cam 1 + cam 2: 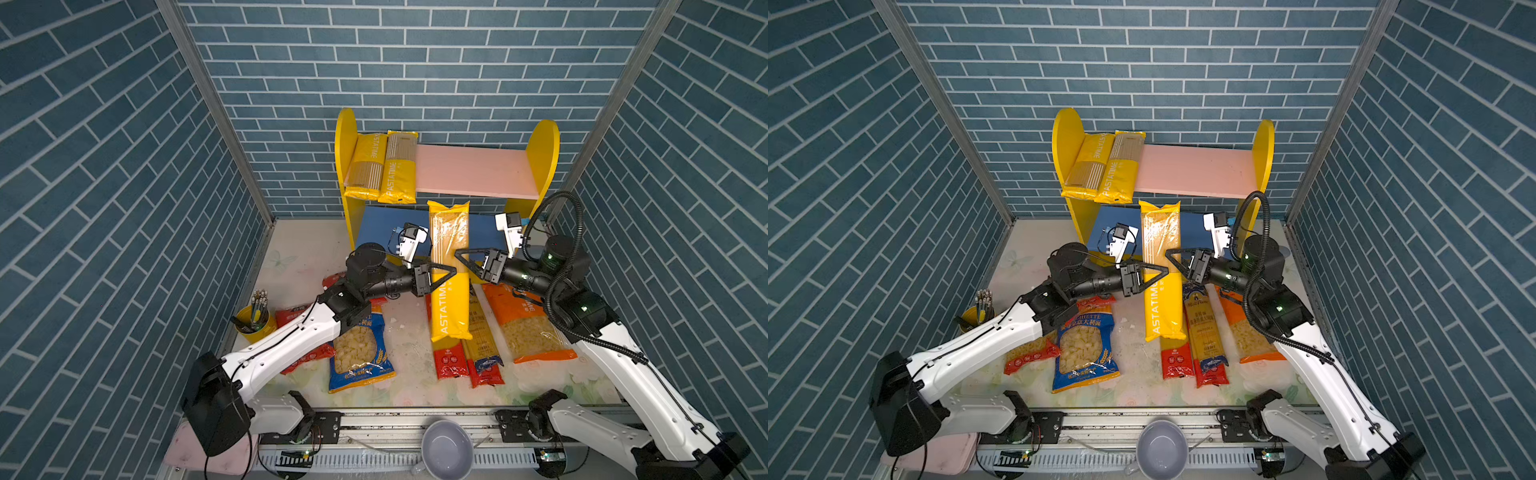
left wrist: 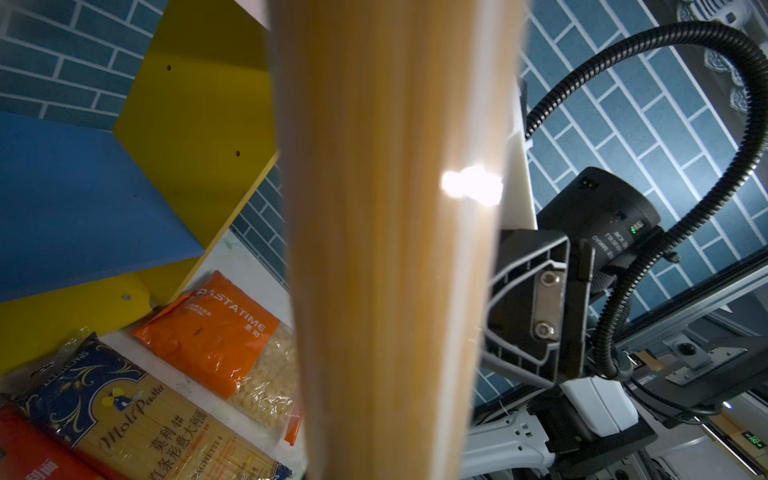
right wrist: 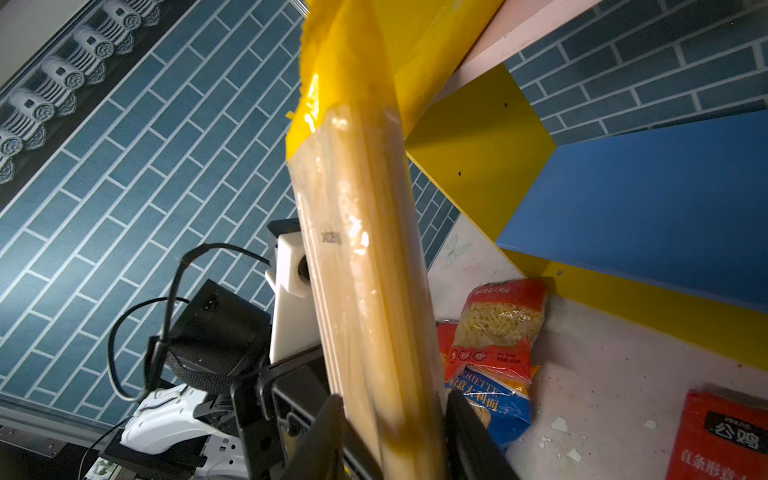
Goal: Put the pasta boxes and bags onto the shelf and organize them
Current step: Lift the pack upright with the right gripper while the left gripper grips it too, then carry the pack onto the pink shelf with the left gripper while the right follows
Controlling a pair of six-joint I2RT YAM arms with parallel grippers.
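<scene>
A long yellow PASTATIME spaghetti pack (image 1: pixel 451 266) (image 1: pixel 1160 266) hangs lengthwise in the air in front of the shelf's blue lower board (image 1: pixel 382 228). My left gripper (image 1: pixel 444 272) is shut on its left edge, and the pack (image 2: pixel 386 249) fills the middle of the left wrist view. My right gripper (image 1: pixel 465 257) (image 3: pixel 390 419) stands open around the pack's right edge, its fingers just off it. Two yellow packs (image 1: pixel 382 168) lie at the left of the pink upper board (image 1: pixel 473 170). On the table lie a blue bag (image 1: pixel 359 353), red bags (image 1: pixel 291 316), red and dark-blue spaghetti packs (image 1: pixel 482 345) and an orange bag (image 1: pixel 528 324).
A yellow cup of pens (image 1: pixel 253 320) stands at the table's left edge. A grey bowl (image 1: pixel 446 451) sits on the front rail. Blue brick walls close in on three sides. The shelf's yellow side panels (image 1: pixel 347 137) flank both boards.
</scene>
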